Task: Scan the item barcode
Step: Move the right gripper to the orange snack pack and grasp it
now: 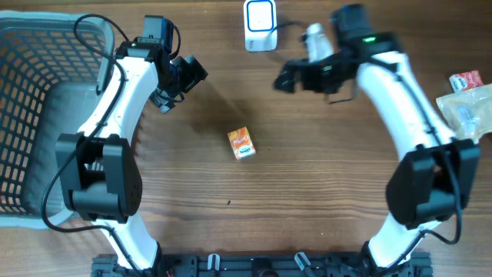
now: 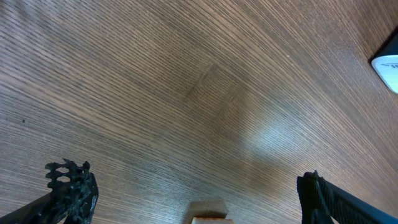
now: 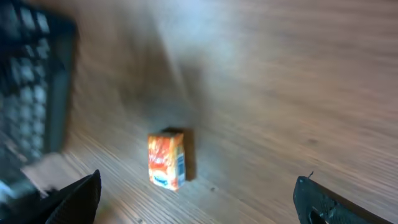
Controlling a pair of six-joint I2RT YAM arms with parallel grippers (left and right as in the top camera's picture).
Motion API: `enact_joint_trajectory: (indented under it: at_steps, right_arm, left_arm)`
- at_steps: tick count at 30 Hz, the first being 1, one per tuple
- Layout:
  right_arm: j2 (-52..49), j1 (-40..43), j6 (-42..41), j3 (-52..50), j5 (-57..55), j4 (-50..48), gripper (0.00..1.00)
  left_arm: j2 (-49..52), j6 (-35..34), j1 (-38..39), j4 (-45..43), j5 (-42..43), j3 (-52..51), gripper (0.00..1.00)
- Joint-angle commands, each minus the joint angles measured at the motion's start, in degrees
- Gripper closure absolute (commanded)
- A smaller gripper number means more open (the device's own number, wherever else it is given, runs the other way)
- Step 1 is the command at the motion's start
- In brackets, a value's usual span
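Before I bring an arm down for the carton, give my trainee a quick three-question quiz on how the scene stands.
1. True or false: the orange carton lies on the bare table, between the two arms.
2. Pick one. The white scanner stands: A) at the table's far edge; B) against the carton, touching it; C) at the table's near edge.
3. Short answer: how do the left gripper and the right gripper stand, and what do they hold?

Key:
1. True.
2. A.
3. Both open, both empty.
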State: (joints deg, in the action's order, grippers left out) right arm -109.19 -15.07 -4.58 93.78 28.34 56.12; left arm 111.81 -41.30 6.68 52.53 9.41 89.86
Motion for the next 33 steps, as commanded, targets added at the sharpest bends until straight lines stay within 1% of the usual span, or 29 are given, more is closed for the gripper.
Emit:
enact_joint_trajectory:
  at_steps: [1,2,4,5,6,9,13,15,19,21,25,26,29,33]
  right_arm:
    - [-2.0,-8.2,1.5,-0.7,-8.5,0.3,0.01]
    - [-2.1,-10.5,1.5,-0.7,-8.6,0.3,0.05]
    - [-2.1,-14.0,1.6,-0.7,-10.1,0.5,0.10]
    - [-2.1,-16.6,1.3,-0.7,-14.0,0.8,0.17]
    - [-2.1,-18.8,0.7,-0.7,-18.4,1.3,0.20]
    - [-2.1,-24.7,0.7,-1.6,-24.8,1.6,0.18]
    - [-2.1,-29.5,0.7,-5.1,-25.1,-2.0,0.19]
    - [-2.1,-31.1,-1.4,-8.4,-27.3,-5.5,0.22]
    - [-2.1,-31.9,-4.6,-16.2,-32.6,-12.3,0.22]
    - [-2.1,-31.9,-5.0,-18.0,-32.9,-14.4,0.27]
    - [-2.1,-31.9,-7.5,-19.8,-39.0,-16.8,0.33]
    - [-2.1,-31.9,-7.5,-20.6,-40.3,-17.7,0.33]
    - [-2.1,-31.5,-7.5,-22.0,-40.3,-19.1,0.34]
    - [-2.1,-28.7,-8.0,-22.0,-40.4,-19.3,0.39]
  left_arm:
    - [0.0,-1.2,-0.2,0.0,-0.3,0.0,0.00]
    - [0.0,-1.2,-0.2,0.0,-0.3,0.0,0.00]
    - [0.0,-1.2,-0.2,0.1,-0.3,0.0,0.00]
    - [0.0,-1.2,-0.2,0.1,-0.3,0.0,0.00]
    - [0.0,-1.2,-0.2,0.0,-0.3,0.0,0.00]
    - [0.0,-1.2,-0.2,0.0,-0.3,0.0,0.00]
    - [0.0,-1.2,-0.2,0.0,-0.3,0.0,0.00]
    - [0.0,-1.2,-0.2,0.0,-0.3,0.0,0.00]
    - [0.0,-1.2,-0.2,0.0,-0.3,0.0,0.00]
    - [0.0,-1.2,-0.2,0.0,-0.3,0.0,0.00]
    - [0.0,-1.2,-0.2,0.1,-0.3,0.0,0.00]
    - [0.0,-1.2,-0.2,0.0,-0.3,0.0,0.00]
    - [0.0,-1.2,-0.2,0.1,-0.3,0.0,0.00]
    - [0.0,-1.2,-0.2,0.1,-0.3,0.0,0.00]
